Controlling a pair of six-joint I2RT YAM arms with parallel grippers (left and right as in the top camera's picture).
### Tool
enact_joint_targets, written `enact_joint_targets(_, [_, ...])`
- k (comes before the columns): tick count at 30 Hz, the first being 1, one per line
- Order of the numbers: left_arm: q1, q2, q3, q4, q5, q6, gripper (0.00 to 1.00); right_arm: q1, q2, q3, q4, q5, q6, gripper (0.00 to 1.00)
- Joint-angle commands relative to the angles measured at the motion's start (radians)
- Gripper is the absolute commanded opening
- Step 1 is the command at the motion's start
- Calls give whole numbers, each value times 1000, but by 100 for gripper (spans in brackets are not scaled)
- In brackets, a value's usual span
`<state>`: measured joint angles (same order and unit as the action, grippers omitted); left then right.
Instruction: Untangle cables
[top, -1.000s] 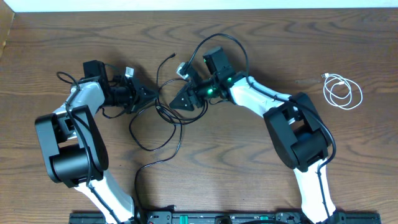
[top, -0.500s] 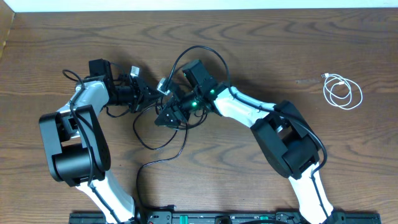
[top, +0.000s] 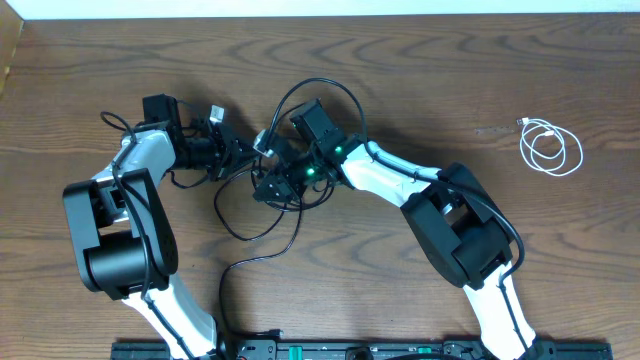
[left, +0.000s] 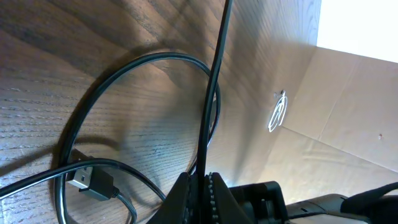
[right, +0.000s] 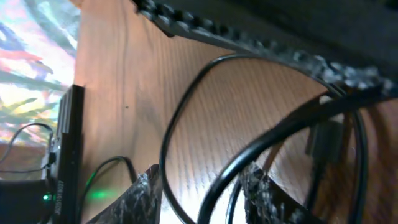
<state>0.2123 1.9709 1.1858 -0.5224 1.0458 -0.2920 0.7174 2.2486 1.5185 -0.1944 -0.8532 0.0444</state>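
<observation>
Robotics lab bench, wood-grain table (top: 450, 70), left arm (top: 115, 225), right arm (top: 465, 225) mounted, cardboard panel (left: 348, 112) alongside

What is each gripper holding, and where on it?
Left gripper pinches a thin black cable mid-cord. Right gripper grips nothing yet; a black strand runs between its open fingers.

Flat wooden table (top: 450, 80): dark brown, wavy darker grain streaks all over. Thin black cables (left: 215, 81), tangled at centre: plain black, slight sheen. Rectangular plug (left: 87, 180): black body, silver metal tip. Thin white cable (top: 552, 148), coiled far right: plain white. Left robot arm (top: 135, 160), right robot arm (top: 385, 178): white shells, black joints. Right arm: small green lights. Right gripper fingers (right: 134, 199): black-grey speckle. Cardboard wall (left: 348, 112): tan.
</observation>
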Motion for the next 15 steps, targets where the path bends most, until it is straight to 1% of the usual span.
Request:
enact_joint_targets(1, [-2,6,-3,1,16,-2,7,3,-37,-23,-4,21,-5,39])
enact_joint_targets(3, [-2,6,-3,1,16,-2,8,3,-37,-32,-4,21,-4,38])
enact_joint_targets(10, [-2,6,-3,2,16,-2,8,4,-37,-39,0,21,-4,26])
enact_joint_targets(13, [-2,6,-3,2,15,-2,8,5,-37,-39,0,21,-4,10])
enact_joint_targets(15, [-2,6,-3,4,16,-2,8,5,-37,-39,0,21,1,3])
